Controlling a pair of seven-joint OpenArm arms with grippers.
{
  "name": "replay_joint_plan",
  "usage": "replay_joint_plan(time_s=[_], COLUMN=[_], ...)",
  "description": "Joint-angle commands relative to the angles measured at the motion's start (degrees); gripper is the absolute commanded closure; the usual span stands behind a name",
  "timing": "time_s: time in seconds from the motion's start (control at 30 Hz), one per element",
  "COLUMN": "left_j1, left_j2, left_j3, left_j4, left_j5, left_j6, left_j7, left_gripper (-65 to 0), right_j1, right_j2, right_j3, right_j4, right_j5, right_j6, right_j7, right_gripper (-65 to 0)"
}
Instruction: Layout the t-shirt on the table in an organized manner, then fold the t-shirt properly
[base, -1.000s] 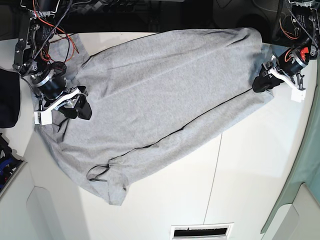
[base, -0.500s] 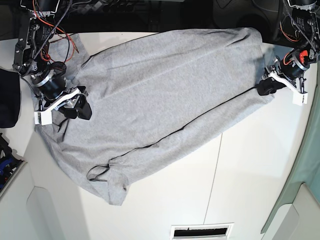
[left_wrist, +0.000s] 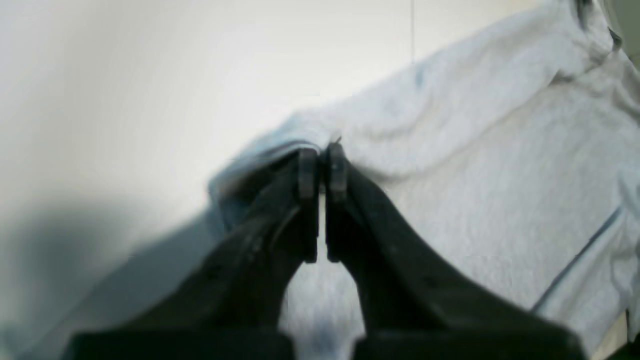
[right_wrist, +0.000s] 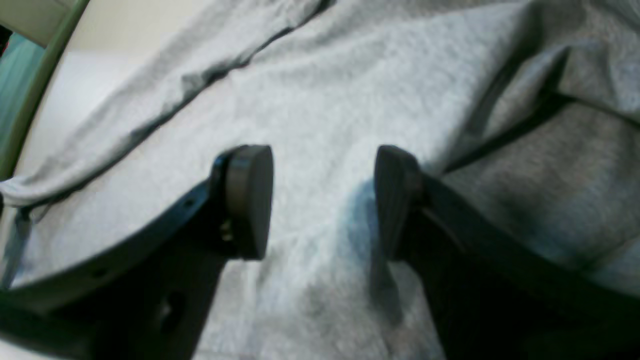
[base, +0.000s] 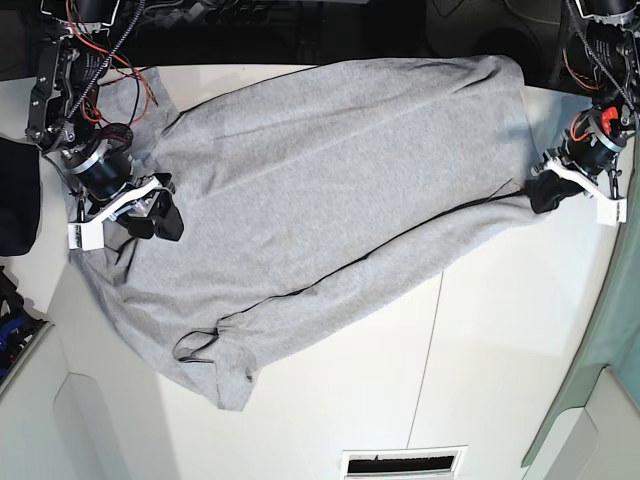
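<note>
Here the left gripper (base: 548, 193), at about 3 o'clock in the base view, has its jaws pressed together on a corner of the t-shirt (base: 320, 190); the left wrist view shows the dark fingertips (left_wrist: 307, 170) meeting with a thin lip of grey cloth pinched at their tips. The grip sits on the outermost edge, presumably so that a pull away from the garment's middle draws that side taut. The right gripper (base: 150, 212), at about 9 o'clock, hangs with its jaws apart over the cloth; in the right wrist view its two pads (right_wrist: 248, 200) flank bare fabric and clasp nothing, probably ready to take or pin the opposite side. The t-shirt lies spread diagonally across the table (base: 500, 370), most of it flat, one narrow end trailing toward 7 o'clock, where a dark-trimmed fold curls over. A dark seam line runs along the lower edge. Judged from this, laying out is unfinished and folding has not begun.
</note>
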Motion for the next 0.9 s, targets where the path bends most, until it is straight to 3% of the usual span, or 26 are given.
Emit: replay_joint_plan(time_s=[0.0, 0.33, 0.57, 0.73, 0.87], left_j1=[-2.3, -14.9, -13.2, -11.4, -10.1], left_j2=[-1.0, -2.4, -3.6, -3.7, -3.7], left_j3=[-0.2, 1.5, 5.8, 5.7, 5.7], left_j4=[1.3, 0.3, 0.1, 0.1, 0.1], left_j5=[-0.2, 8.2, 8.3, 8.2, 7.8], left_j6=[-0.9, -0.8, -0.8, -0.7, -0.7], left_j7=[-1.4, -1.8, 0.2, 0.2, 1.3], left_gripper=[0.0, 0.0, 0.0, 0.0, 0.0], right_j1=[0.9, 2.5, 8.5, 16.5, 22.4], right_j2=[0.5, 0.5, 0.4, 0.5, 0.4], right_j3=[0.2, 0.2, 0.1, -0.5, -1.1], right_j4=[1.0, 1.0, 0.3, -6.1, -14.8], right_j5=[1.0, 1.0, -0.5, -2.8, -6.0], right_j6=[0.2, -0.2, -1.4, -2.8, -2.8], right_j7=[1.9, 4.2, 4.8, 6.8, 12.1], right_gripper=[-32.3, -32.3, -32.3, -32.3, -32.3])
